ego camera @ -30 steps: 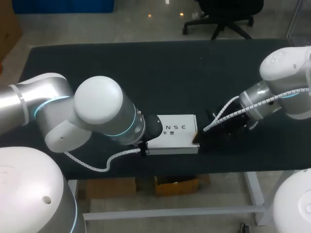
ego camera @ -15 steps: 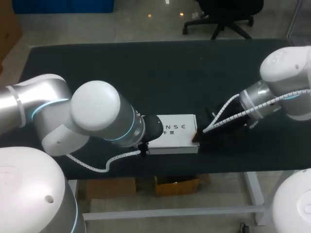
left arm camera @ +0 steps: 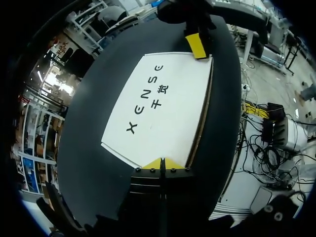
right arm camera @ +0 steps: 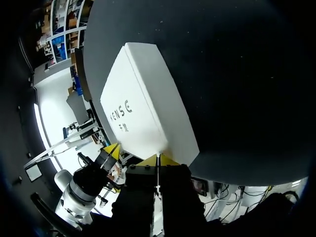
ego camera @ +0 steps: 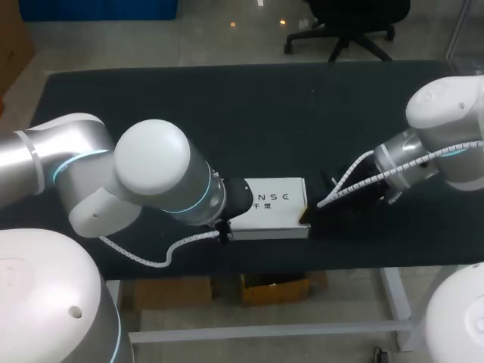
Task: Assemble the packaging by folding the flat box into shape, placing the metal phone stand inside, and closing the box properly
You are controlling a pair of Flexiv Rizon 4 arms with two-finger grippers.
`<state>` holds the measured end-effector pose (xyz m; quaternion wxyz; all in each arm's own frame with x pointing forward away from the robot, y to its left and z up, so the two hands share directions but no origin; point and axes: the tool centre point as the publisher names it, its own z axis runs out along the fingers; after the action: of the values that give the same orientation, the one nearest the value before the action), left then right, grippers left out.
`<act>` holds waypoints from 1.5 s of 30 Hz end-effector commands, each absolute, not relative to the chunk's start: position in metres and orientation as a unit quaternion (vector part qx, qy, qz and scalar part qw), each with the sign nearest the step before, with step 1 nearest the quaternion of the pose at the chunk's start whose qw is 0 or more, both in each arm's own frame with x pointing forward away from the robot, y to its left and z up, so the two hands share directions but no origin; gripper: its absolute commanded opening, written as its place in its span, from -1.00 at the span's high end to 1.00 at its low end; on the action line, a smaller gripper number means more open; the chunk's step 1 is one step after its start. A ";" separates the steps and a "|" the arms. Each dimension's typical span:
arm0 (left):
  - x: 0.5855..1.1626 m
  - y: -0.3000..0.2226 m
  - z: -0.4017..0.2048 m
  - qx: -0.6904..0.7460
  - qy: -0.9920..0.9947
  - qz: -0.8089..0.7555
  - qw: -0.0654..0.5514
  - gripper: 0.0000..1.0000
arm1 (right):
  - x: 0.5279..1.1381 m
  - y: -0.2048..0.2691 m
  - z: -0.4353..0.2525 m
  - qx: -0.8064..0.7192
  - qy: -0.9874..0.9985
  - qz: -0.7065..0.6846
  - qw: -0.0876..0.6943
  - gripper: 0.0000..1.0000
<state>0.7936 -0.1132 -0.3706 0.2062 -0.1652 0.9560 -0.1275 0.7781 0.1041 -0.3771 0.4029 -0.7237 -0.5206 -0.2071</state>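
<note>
— Shifted since a second ago?
— Hardly. The left arm (ego camera: 151,181) swayed its big white elbow a touch outward and came back. The white rectangular cardboard box with black lettering (ego camera: 276,212) and the right arm (ego camera: 439,136) sit where they were.
— And from the head camera?
— The box lies flat and closed on the black table (ego camera: 227,106), near its front edge. Its long axis runs left to right, with one arm at each short end. The left arm's wrist covers the left end.
— Left wrist camera?
— The left gripper (left arm camera: 162,164) has its yellow tips together with no gap between them, right at the box's near short end. The box stretches straight ahead of it, lettering running along its length. A thin brown edge follows one long side. At the far end stands the right gripper (left arm camera: 198,46).
— Right wrist camera?
— It shows the same from the other side. The right gripper's tips meet at the near end, touching it. The box points away toward the left gripper's yellow tip at the far end.
</note>
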 end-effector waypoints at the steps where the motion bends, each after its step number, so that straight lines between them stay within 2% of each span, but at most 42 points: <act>1: 0.785 -0.113 -0.356 -0.168 0.952 -0.128 0.221 1.00 | 0.774 0.100 -0.362 -0.713 -0.527 -0.231 0.399 1.00; 3: 0.782 -0.113 -0.347 -0.169 0.951 -0.130 0.226 0.96 | 0.775 0.099 -0.353 -0.707 -0.533 -0.247 0.394 1.00; 6: 0.778 -0.115 -0.336 -0.172 0.949 -0.129 0.233 -0.41 | 0.777 0.096 -0.342 -0.698 -0.539 -0.267 0.388 0.97; 7: 0.777 -0.116 -0.333 -0.174 0.948 -0.127 0.234 -0.95 | 0.778 0.094 -0.338 -0.695 -0.541 -0.275 0.384 0.87; 8: 0.776 -0.116 -0.330 -0.178 0.948 -0.127 0.233 -1.00 | 0.779 0.091 -0.333 -0.692 -0.544 -0.284 0.380 0.76; 12: 0.771 -0.118 -0.317 -0.189 0.946 -0.123 0.232 -1.00 | 0.786 0.079 -0.317 -0.680 -0.555 -0.317 0.359 0.09; 13: 0.769 -0.119 -0.313 -0.194 0.946 -0.117 0.231 -1.00 | 0.787 0.075 -0.314 -0.676 -0.556 -0.327 0.357 -0.25; 14: 0.766 -0.121 -0.310 -0.194 0.947 -0.111 0.229 -1.00 | 0.789 0.071 -0.311 -0.672 -0.560 -0.336 0.350 -0.85; 15: 0.763 -0.123 -0.307 -0.194 0.949 -0.107 0.225 -1.00 | 0.790 0.068 -0.307 -0.672 -0.561 -0.342 0.341 -1.00; 30: 0.717 -0.150 -0.288 -0.278 0.944 -0.068 0.164 -1.00 | 0.831 0.003 -0.269 -0.577 -0.623 -0.467 0.247 -1.00; 40: 0.698 -0.158 -0.298 -0.376 0.920 -0.057 0.094 -1.00 | 0.854 -0.023 -0.248 -0.486 -0.692 -0.505 0.173 -1.00; 45: 0.696 -0.162 -0.306 -0.393 0.916 -0.041 0.066 -1.00 | 0.857 -0.025 -0.246 -0.481 -0.696 -0.506 0.169 -1.00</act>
<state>0.6888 -0.1537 -0.3008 0.0829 -0.3899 0.9132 -0.0844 0.8567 -0.0218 -0.2465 0.1633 -0.4855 -0.6970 -0.5019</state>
